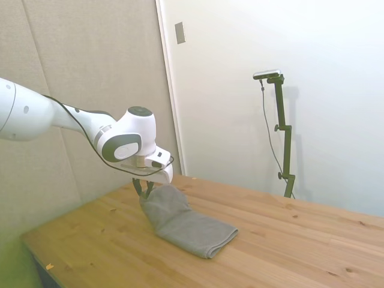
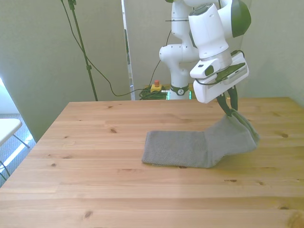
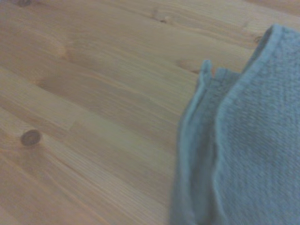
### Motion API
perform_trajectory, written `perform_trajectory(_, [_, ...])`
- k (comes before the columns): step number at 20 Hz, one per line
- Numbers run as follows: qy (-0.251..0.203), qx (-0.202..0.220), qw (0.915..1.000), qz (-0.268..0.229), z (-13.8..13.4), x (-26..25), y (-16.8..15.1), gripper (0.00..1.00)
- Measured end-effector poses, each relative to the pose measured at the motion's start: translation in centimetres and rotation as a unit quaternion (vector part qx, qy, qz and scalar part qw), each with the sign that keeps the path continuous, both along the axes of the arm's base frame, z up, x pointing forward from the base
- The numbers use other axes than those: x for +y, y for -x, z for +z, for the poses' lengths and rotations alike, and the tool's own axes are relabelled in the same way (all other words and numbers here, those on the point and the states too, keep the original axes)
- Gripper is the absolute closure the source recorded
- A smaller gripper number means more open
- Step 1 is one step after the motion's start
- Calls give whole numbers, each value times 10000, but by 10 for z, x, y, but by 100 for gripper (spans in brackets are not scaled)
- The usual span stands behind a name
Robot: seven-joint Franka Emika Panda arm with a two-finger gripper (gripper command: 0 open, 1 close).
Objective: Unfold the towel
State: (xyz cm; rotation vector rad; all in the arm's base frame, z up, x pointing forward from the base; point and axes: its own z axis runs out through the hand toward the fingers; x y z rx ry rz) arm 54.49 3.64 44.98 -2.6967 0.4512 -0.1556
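Pinching one end of the grey towel (image 2: 199, 147) in my pincer (image 2: 229, 110), fingers clamped on it, lifted at the front view's centre-right; the rest lies folded flat on the table (image 2: 95, 180). Bare wood across the lower-left frame.

Matt grey looped-pile cloth towel (image 2: 190, 148); smooth knotty wooden table (image 2: 95, 180).

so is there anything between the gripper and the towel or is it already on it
Nothing lies between them: in the front view the gripper is shut on the towel, pinching its raised end.
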Motion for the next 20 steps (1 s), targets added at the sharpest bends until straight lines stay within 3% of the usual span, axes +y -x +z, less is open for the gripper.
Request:
perform_trajectory(6, [-36,106,9998,154,11,6,7,0])
perform_trajectory(11, [787,471,9924,-817,18,9,17,0])
perform_trajectory(16, [1421,786,9694,-1842,2,14,47,0])
perform_trajectory(20, [1852,911,9412,-2674,2,30,97,0])
